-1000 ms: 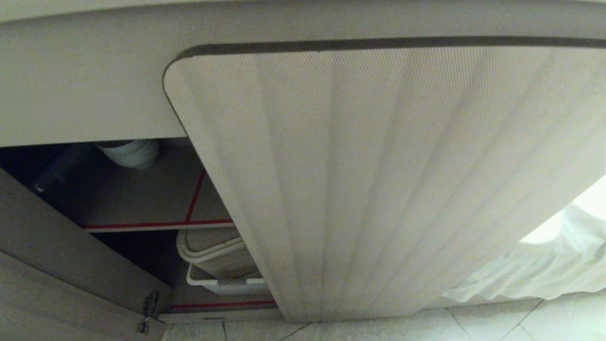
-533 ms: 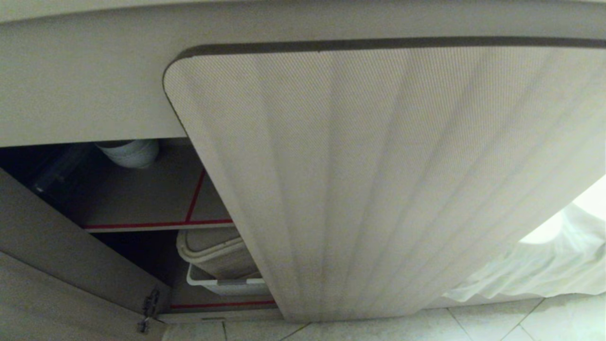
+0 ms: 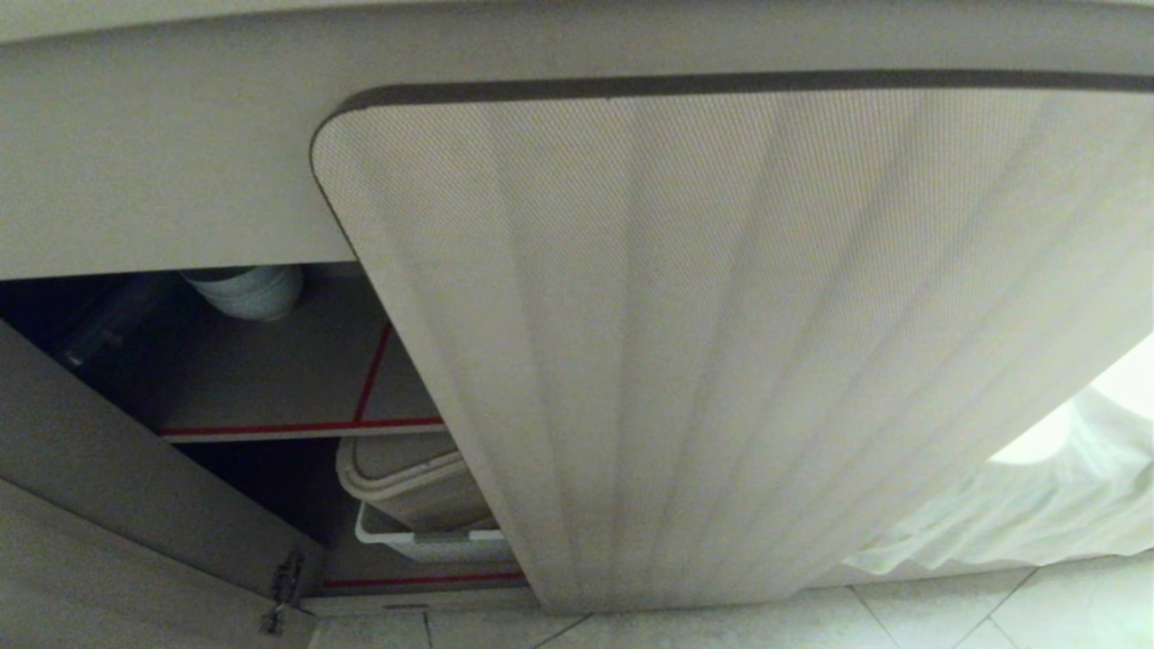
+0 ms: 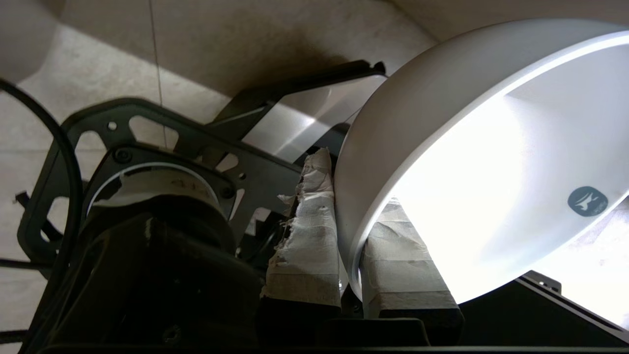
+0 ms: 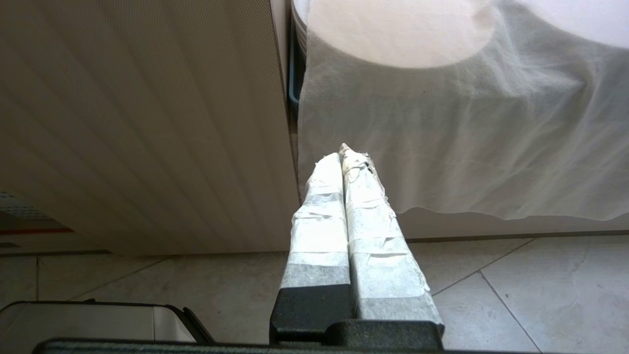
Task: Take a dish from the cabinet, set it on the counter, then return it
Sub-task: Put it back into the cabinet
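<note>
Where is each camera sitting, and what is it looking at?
Head view: up on the robot's head, facing the cabinet with its open side and stack of bowls; no arm shows.
Left wrist view: behind the left gripper, fingers pinching the dish, floor behind.
Right wrist view: behind the shut right gripper, facing a draped white cloth.
Shared: head and right wrist views both show the ribbed door and cloth.
</note>
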Robot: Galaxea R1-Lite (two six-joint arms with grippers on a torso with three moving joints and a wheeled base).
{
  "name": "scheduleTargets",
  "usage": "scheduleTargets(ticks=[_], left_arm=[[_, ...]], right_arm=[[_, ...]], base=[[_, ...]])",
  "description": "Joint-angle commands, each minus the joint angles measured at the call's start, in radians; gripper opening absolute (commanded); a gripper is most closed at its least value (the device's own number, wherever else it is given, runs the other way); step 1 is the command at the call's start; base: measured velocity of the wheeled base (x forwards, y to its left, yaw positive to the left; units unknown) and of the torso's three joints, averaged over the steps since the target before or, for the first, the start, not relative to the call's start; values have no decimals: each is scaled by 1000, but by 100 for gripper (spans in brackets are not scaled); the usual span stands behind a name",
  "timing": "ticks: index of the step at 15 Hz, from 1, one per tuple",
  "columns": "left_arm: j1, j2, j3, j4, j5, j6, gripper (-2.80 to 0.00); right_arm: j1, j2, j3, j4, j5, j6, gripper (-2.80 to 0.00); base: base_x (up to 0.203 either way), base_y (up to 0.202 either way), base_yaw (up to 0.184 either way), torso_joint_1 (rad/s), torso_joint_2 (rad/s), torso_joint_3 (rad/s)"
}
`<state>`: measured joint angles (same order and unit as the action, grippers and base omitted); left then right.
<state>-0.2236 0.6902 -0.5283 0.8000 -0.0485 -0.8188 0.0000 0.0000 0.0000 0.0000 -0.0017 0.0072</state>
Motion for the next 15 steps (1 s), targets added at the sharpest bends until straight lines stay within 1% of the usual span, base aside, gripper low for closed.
scheduleTargets(ticks=[1, 2, 3, 4, 12, 15], left_arm=[[1, -2, 18, -10, -2, -28, -280], [1, -2, 32, -49, -1, -51, -280], [1, -3, 46, -80, 1, -62, -280], [1, -1, 48, -88, 1, -63, -280], [-8, 5, 42, -93, -11, -60, -280], [-13, 28, 42, -114, -14, -59, -280]], right_arm=[[0, 0, 0, 0, 0, 0, -280], [1, 0, 0, 0, 0, 0, -280], [0, 0, 0, 0, 0, 0, -280], [1, 0, 0, 0, 0, 0, -280], [0, 0, 0, 0, 0, 0, -280], [0, 0, 0, 0, 0, 0, -280]], base=[[0, 0, 0, 0, 0, 0], [0, 0, 0, 0, 0, 0], [0, 0, 0, 0, 0, 0], [0, 0, 0, 0, 0, 0], [0, 0, 0, 0, 0, 0], [0, 0, 0, 0, 0, 0]])
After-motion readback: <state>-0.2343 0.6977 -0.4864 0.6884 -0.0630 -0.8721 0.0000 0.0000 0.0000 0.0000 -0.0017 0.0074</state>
